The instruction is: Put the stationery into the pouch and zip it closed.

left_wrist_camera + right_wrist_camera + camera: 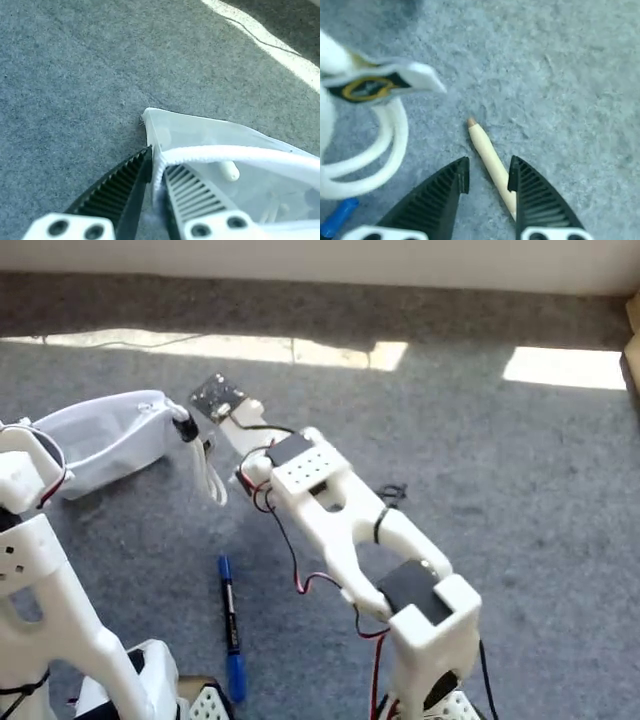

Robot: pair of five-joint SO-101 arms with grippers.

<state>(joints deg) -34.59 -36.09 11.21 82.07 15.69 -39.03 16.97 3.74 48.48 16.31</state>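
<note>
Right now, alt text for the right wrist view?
Open right gripper hangs over a cream pencil lying on grey carpet, the pencil between its fingers. A white cord loop and a blue pen end lie nearby.

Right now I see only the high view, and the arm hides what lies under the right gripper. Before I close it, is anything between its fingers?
Observer: Yes. The right gripper is open, and a cream wooden pencil lies on the grey carpet between its fingers.
Operator: Does the left gripper have the translucent white pouch?
Observer: Yes. It is pinching the pouch's rim near a corner, with one finger outside and the other inside.
Operator: Is anything inside the pouch?
Observer: A small white cylindrical piece shows through the wall. I cannot tell what it is.
</note>
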